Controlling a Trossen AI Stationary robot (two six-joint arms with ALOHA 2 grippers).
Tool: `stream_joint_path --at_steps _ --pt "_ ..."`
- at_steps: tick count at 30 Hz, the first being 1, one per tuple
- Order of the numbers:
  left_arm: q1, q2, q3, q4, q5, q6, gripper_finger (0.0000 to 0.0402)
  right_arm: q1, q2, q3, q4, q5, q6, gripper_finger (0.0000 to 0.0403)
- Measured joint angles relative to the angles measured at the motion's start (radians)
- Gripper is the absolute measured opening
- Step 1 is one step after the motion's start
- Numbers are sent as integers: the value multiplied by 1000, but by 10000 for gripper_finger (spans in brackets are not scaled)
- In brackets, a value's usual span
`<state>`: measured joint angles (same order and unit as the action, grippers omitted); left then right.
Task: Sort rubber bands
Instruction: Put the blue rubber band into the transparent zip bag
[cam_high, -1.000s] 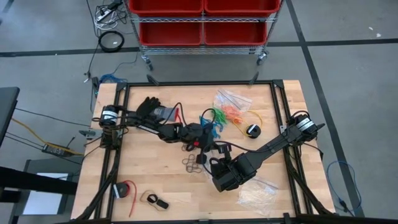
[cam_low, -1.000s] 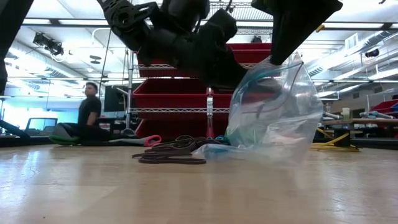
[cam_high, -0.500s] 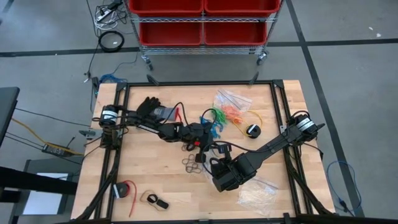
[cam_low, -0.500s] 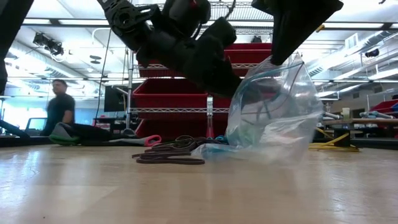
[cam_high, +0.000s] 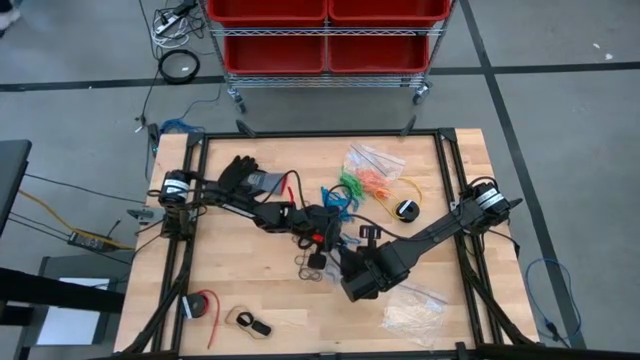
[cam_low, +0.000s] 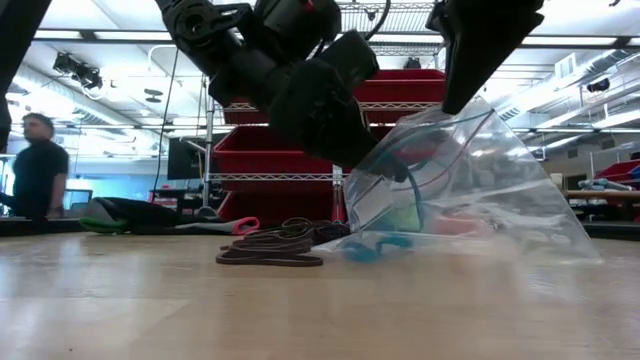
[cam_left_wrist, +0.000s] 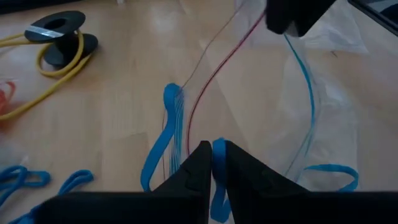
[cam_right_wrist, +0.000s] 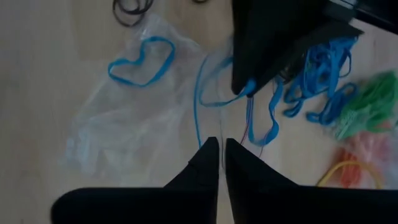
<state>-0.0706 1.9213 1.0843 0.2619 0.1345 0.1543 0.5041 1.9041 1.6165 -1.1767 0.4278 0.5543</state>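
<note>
At the near side of the clear bag (cam_low: 480, 190), which slumps on the table (cam_high: 240, 280), the right gripper (cam_right_wrist: 221, 146) stands over it, its fingers drawn almost together on the bag's thin edge. One blue rubber band (cam_right_wrist: 142, 59) lies loose inside the bag. Just beside the bag, a small heap of black rubber bands (cam_high: 312, 266) rests on the wood. At the bag's mouth the left gripper (cam_left_wrist: 213, 149) is pinched closed on a blue band (cam_left_wrist: 217, 186). Beyond the bag lie more blue rubber bands (cam_high: 335, 195), then green ones (cam_high: 350, 185) and orange ones (cam_high: 375, 182). Far behind the bag, red bins (cam_high: 325, 30) sit on a rack
</note>
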Motion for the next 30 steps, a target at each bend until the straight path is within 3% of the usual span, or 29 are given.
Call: stream_joint_path --at_steps 14,30 --pt "-36 -1 0 -8 -12 1 49 -2 0 0 9 26 194 133" --pt "-84 -1 0 -61 -106 51 49 -3 0 0 -69 72 327 142"
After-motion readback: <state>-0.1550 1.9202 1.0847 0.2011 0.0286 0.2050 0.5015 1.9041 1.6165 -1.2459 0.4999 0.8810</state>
